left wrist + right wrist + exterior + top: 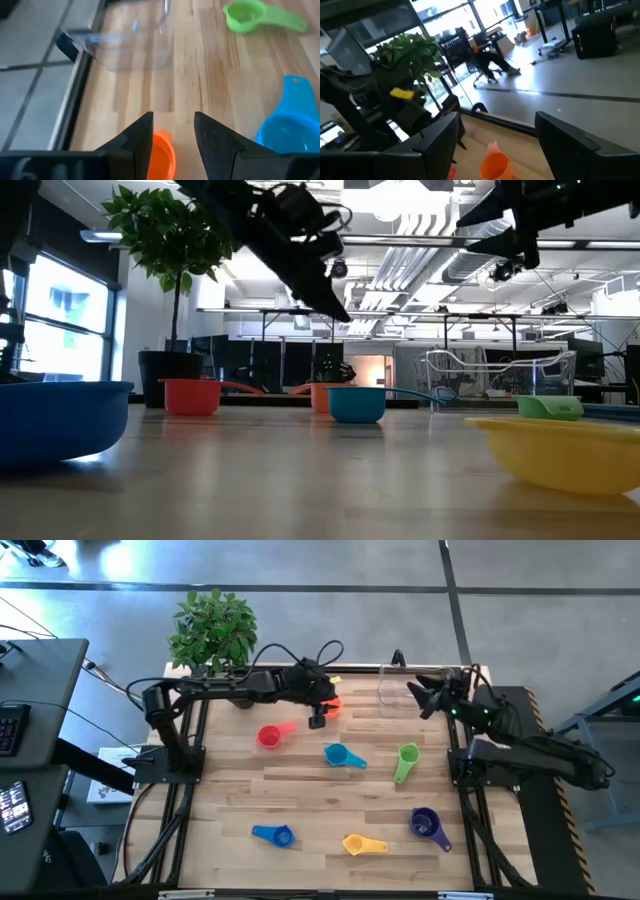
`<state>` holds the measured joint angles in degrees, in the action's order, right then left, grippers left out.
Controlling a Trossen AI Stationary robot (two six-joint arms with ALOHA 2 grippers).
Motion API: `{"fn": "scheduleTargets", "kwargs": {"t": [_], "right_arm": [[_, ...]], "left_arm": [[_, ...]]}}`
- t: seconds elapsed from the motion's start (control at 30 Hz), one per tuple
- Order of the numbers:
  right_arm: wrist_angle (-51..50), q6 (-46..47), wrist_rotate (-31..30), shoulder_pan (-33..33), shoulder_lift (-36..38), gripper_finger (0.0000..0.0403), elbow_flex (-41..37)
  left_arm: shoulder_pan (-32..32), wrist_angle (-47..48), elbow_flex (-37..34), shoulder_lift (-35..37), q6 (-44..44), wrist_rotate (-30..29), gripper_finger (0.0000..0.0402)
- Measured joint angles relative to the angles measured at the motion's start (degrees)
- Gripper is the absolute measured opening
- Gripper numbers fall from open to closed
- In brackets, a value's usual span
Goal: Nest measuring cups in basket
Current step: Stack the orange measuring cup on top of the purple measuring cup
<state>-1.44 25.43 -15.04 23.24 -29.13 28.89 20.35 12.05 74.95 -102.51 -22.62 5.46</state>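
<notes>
1. Seven cups all sit loose on the table [230,790], so by the look of it no nesting is done yet and the whole job is left.
2. Nearest the front edge lie the blue cup [273,834], the yellow cup [362,844] and the purple cup [427,824], well apart from one another.
3. In the middle band sit the red cup [272,735], the teal cup [341,756] and the green cup [406,761], none touching.
4. Farther back, the left gripper [318,718] hangs above the orange cup [331,703]. In the left wrist view its fingers [137,140] are spread, with the cup just below the gap and nothing pinched.
5. The likely step in hand is a first pick of that orange cup, though the fingers are not yet around it.
6. Near the far edge, right of centre, stands the clear basket [398,700], and nothing can be seen inside it.
7. The right gripper [425,695] waits raised just beside the basket, fingers [437,135] spread and holding nothing.
8. A potted plant [212,630] stands at the far left corner, apart from the work.
</notes>
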Motion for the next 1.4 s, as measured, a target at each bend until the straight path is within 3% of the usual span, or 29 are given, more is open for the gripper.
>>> {"fn": "scheduleTargets", "kwargs": {"t": [0.5, 0.77, 1.07, 1.4], "right_arm": [[-0.13, 0.17, 1.75, 0.02, -9.04, 0.0256, 1.09], [-0.07, 0.19, 1.99, 0.02, -9.48, 0.0256, 1.09], [-0.06, 0.13, 2.78, 0.02, -9.48, 0.0256, 1.09], [-0.04, 0.06, 3.49, 0.02, -9.48, 0.0256, 1.09]], "left_arm": [[-0.55, 0.99, -0.06, -6.12, 3.55, -1.86, 0.0133], [-0.55, 1.16, -0.1, -9.36, 4.14, -2.52, 0.0133], [-0.58, 1.1, -0.1, -11.86, 4.55, -8.25, 0.0133], [-0.43, 1.8, -0.1, -12.62, 4.51, -8.31, 0.013]]}}
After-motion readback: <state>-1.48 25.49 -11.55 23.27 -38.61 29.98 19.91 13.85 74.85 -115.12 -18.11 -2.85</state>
